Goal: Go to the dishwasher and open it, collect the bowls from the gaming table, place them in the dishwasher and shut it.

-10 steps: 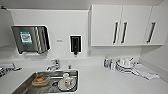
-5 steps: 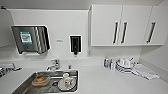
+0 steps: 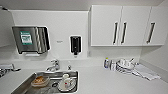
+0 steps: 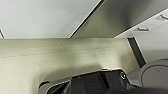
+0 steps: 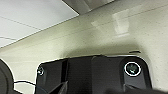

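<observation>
From the head camera I look down on a white worktop (image 3: 105,80) with a steel sink (image 3: 27,83) set into it at the lower left. In the sink I see a cup on a plate (image 3: 66,83) and, beside it, a clear tub (image 3: 40,81) with something brown inside; what that is I cannot tell. A tap (image 3: 53,65) stands behind the sink. On the wall above hangs a steel towel dispenser (image 3: 31,39) with a green label, and to its right a small black soap dispenser (image 3: 75,44). Three white cupboard doors (image 3: 125,25) with dark bar handles fill the upper right. Under them, on the worktop, a small bottle (image 3: 106,62) stands just beside a stack of dishes (image 3: 125,66), and a folded cloth (image 3: 146,72) lies near the stack towards the right wall. In the left wrist camera I see pale speckled floor (image 4: 37,62), a white panel and a brushed steel front (image 4: 130,15) slanting above it, which I take for the dishwasher; it lies ahead of the left arm, with a white door and handle next to it. In the right wrist camera I see the same floor and white panels. I cannot tell from either wrist camera whether the claws are apart or together.
</observation>
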Tool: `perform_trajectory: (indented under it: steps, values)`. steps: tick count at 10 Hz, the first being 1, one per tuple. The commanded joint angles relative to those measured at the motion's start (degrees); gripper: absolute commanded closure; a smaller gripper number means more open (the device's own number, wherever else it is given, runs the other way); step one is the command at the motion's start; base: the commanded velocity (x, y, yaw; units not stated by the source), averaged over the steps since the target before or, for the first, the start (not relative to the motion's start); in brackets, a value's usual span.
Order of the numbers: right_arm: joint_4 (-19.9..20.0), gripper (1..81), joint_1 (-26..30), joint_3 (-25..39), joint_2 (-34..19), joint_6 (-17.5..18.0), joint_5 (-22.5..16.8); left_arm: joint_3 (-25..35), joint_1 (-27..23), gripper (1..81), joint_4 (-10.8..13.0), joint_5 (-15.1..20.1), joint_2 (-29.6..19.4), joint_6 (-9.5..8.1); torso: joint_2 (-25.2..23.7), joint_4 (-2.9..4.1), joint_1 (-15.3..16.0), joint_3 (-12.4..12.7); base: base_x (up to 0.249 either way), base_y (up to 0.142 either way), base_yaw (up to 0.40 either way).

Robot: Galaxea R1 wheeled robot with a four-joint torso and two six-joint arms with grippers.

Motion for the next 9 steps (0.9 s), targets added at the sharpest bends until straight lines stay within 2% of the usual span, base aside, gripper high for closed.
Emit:
perform_trajectory:
  steps: [1,5,8,9]
  values:
    - [0.59,1.0,4.43,1.26,-1.54,-0.07,-2.95,1.04,-4.3,1.0,0.45,1.94,-2.62,0.31,-5.58,0.0,3.6,-4.8,0.0,0.0,0.0]
    - [0.67,1.0,4.52,1.25,-1.54,-0.07,-2.95,0.16,-4.3,1.0,0.37,1.94,-2.62,0.31,-13.05,0.0,8.37,-11.09,0.0,0.0,0.0]
    - [0.67,1.0,4.52,1.26,-1.54,-0.07,-2.95,0.51,-4.74,1.0,0.19,1.94,-3.32,0.31,-19.09,0.0,12.24,-13.63,0.0,0.0,0.0]
    - [0.67,1.0,4.52,1.26,-1.54,-0.07,-2.86,0.94,-4.92,1.0,0.1,1.94,-3.67,0.23,-21.17,0.0,13.57,-13.58,0.0,0.0,0.0]
